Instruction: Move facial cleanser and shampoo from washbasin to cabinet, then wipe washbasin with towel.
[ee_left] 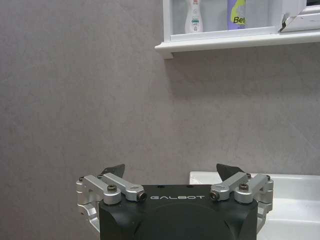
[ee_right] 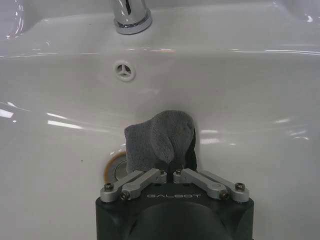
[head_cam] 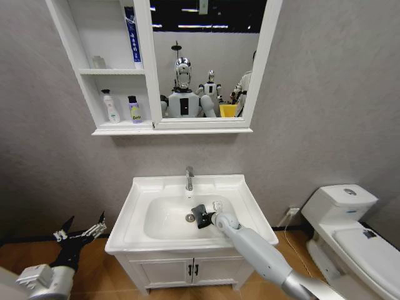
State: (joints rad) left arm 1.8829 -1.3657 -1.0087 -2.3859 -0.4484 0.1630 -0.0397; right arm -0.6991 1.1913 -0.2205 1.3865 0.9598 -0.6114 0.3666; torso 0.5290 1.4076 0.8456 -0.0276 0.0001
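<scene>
The washbasin (head_cam: 250, 209) sits on a white 2-door vanity (head_cam: 187, 270), chrome tap (head_cam: 189, 179) at the rear rim. The towel (ee_right: 157, 137) is held in my right gripper in the bowl beside the drain (head_cam: 190, 217). The cabinet (head_cam: 84, 94) carries 2 bottles (head_cam: 112, 107) on its lowest shelf.

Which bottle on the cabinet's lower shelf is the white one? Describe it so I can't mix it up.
Find the cabinet left of the mirror, then its lowest shelf. Two bottles stand there; the white bottle is the left one, taller and slimmer than the purple-labelled bottle beside it.
</scene>
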